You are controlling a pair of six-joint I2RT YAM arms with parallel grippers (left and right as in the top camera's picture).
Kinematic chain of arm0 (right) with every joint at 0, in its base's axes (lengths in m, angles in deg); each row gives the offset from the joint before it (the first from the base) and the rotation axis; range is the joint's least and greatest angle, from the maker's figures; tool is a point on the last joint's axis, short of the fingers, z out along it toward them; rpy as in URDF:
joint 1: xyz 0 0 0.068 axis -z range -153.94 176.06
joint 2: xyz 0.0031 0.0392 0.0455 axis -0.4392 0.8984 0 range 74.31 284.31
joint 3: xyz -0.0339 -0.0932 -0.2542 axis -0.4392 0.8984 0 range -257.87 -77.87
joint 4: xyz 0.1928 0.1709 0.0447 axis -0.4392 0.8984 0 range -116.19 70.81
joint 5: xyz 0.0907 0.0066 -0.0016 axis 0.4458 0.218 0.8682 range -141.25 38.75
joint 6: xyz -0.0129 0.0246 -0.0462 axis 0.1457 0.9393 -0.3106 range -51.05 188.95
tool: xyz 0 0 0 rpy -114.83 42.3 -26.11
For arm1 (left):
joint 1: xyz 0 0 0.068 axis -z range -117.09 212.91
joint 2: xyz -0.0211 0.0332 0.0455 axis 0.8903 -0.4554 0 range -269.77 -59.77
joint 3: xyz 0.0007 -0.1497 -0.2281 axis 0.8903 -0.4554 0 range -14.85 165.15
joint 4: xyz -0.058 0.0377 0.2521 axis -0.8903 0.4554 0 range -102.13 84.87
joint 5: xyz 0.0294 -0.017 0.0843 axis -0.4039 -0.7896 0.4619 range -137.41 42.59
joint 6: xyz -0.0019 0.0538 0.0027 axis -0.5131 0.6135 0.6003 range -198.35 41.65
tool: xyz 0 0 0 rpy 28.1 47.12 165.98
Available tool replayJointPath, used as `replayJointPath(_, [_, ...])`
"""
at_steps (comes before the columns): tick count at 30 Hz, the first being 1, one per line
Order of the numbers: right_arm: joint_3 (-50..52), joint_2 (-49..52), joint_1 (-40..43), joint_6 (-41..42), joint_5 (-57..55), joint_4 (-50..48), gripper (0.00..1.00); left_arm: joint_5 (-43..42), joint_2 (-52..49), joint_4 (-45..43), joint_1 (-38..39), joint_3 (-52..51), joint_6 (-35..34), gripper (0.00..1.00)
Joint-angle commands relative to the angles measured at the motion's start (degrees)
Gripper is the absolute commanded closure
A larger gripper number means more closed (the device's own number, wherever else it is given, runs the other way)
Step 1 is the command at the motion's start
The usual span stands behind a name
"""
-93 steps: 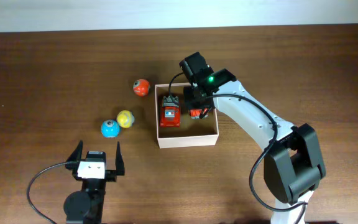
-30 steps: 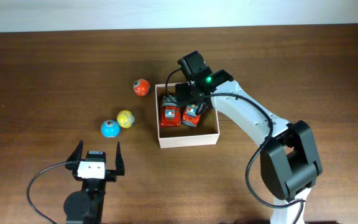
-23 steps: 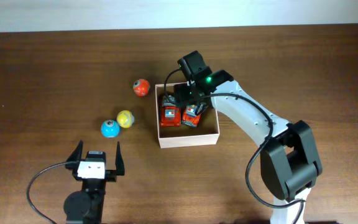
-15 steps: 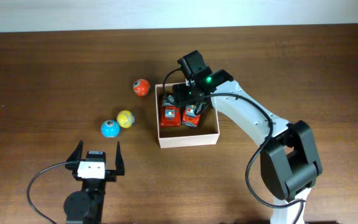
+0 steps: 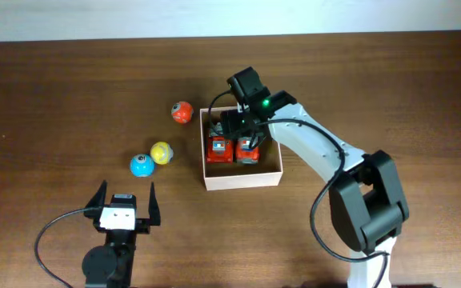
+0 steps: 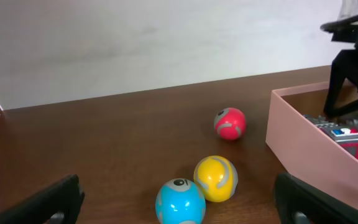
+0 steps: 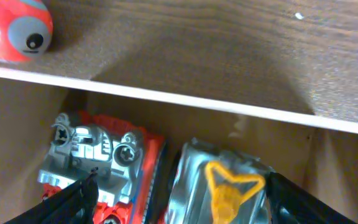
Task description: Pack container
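The container (image 5: 242, 180) is a square, shallow white box with a tan inside, at the table's middle. Two red and grey toy cars lie in it side by side, one on the left (image 5: 218, 148) and one on the right (image 5: 249, 150). My right gripper (image 5: 242, 128) hovers low over the box's far half. In the right wrist view its fingers (image 7: 182, 205) are open, the left one over the left car and the right one beside the right car, and hold nothing. My left gripper (image 5: 124, 200) is open and empty near the front edge.
Three balls lie left of the box: red (image 5: 182, 112), yellow (image 5: 162, 152) and blue (image 5: 140, 166). In the left wrist view they show as red (image 6: 230, 123), yellow (image 6: 215, 179) and blue (image 6: 180, 201), with the box wall (image 6: 309, 155) to the right.
My right gripper brought the second car from the box's right side down beside the first car, shifting left. The car went from tilted to lying straight. The left arm has not moved.
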Motion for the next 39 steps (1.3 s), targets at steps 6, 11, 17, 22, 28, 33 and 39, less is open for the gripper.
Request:
replayJointPath(6, [-1.16,1.38,-0.33,-3.52,2.6,-1.77,0.19,-0.63,0.44,0.13,-0.35,-0.24,0.92,0.01])
replayJointPath(11, [-1.18,1.38,0.35,-3.52,2.4,-2.27,0.19,-0.66,0.44,0.13,-0.35,-0.24,0.92,0.01])
replayJointPath(17, [-1.18,1.36,2.16,-3.54,2.4,-2.16,0.19,-0.66,0.44,0.13,-0.35,-0.24,0.92,0.01])
replayJointPath(22, [-1.18,1.36,3.74,-4.94,2.4,-1.33,0.19,-0.66,0.44,0.13,-0.35,-0.24,0.92,0.01])
replayJointPath(28, [-1.18,1.36,4.11,-9.44,1.99,-0.33,0.19,-0.66,0.44,0.13,-0.35,-0.24,0.92,0.01])
replayJointPath(33, [-1.18,1.36,4.09,-10.62,2.01,-0.11,0.19,-0.66,0.44,0.13,-0.35,-0.24,0.92,0.01])
replayJointPath(39, [-2.64,0.94,4.09,-11.08,2.03,0.94,0.23,-0.66,0.44,0.13,-0.35,-0.24,0.92,0.01])
